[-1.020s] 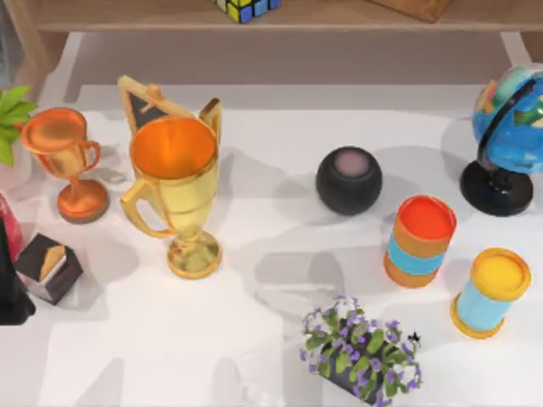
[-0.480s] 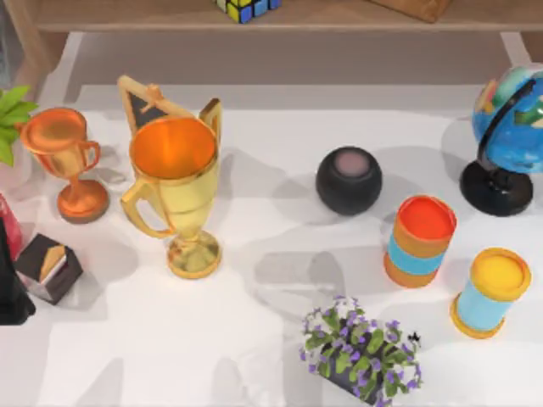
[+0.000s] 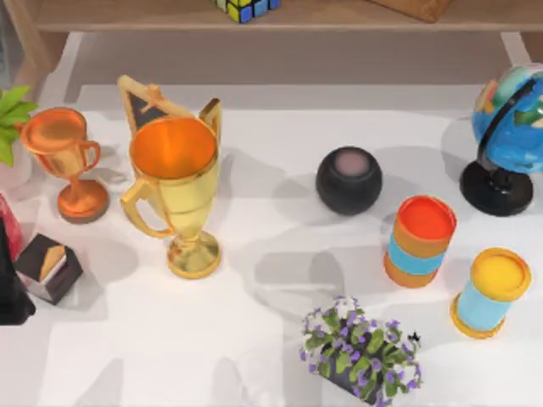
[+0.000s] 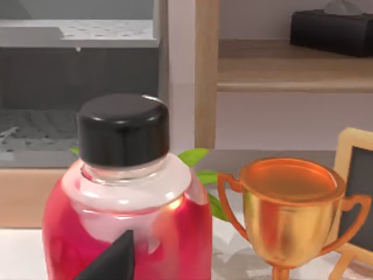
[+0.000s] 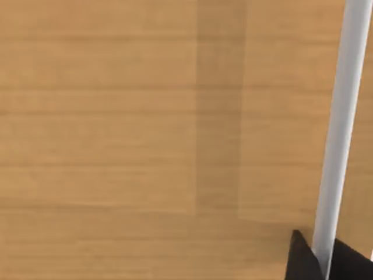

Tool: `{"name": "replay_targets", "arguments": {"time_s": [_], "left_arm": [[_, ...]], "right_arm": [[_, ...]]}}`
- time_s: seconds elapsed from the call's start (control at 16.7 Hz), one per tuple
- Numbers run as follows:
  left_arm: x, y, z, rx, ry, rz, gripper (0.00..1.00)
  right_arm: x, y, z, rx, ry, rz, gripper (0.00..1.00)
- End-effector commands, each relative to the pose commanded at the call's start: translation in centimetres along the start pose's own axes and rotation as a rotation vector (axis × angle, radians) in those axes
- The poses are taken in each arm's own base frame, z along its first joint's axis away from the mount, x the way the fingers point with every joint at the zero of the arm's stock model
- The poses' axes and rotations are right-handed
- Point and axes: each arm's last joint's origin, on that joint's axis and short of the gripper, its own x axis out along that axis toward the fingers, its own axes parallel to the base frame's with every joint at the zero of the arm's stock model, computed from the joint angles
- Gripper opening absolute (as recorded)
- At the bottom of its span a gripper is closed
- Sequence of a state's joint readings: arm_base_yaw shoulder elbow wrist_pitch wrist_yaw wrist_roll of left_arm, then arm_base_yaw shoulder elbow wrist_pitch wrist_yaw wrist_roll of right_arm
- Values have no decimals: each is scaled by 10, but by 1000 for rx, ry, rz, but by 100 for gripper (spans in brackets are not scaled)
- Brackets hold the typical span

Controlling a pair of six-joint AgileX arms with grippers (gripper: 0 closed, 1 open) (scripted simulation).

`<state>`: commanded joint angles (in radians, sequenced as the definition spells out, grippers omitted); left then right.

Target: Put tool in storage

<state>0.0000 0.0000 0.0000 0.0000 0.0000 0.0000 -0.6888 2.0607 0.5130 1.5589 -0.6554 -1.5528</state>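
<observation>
White table (image 3: 254, 356) — gold trophy (image 3: 174, 191), black speaker (image 3: 349, 180) | both arms' jaws — cannot tell

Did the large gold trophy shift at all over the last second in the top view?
No. The large gold trophy sits in the same spot, its base equally far from the small copper trophy and the black speaker, which haven't shifted either.

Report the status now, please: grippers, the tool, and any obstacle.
Left gripper low beside the red bottle, fingers unreadable. Right wrist camera faces wood panel. No tool identified on the table; trophies, cans and globe standing around.
</observation>
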Motion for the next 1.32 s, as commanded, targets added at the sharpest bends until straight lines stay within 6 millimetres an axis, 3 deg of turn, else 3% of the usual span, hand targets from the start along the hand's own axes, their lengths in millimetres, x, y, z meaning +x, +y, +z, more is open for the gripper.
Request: {"name": "replay_targets", "arguments": {"time_s": [0.42, 0.54, 0.84, 1.2, 1.32], "left_arm": [[0, 0, 0, 0, 0, 0, 100], [0, 0, 0, 0, 0, 0, 100], [0, 0, 0, 0, 0, 0, 100], [0, 0, 0, 0, 0, 0, 100], [0, 0, 0, 0, 0, 0, 100]], "right_arm": [[0, 1, 0, 7, 2, 6, 0], [10, 5, 0, 16, -1, 18, 0], [57, 1, -1, 3, 2, 2, 0], [62, 1, -1, 8, 7, 7, 0], [72, 5, 0, 15, 8, 21, 0]]}}
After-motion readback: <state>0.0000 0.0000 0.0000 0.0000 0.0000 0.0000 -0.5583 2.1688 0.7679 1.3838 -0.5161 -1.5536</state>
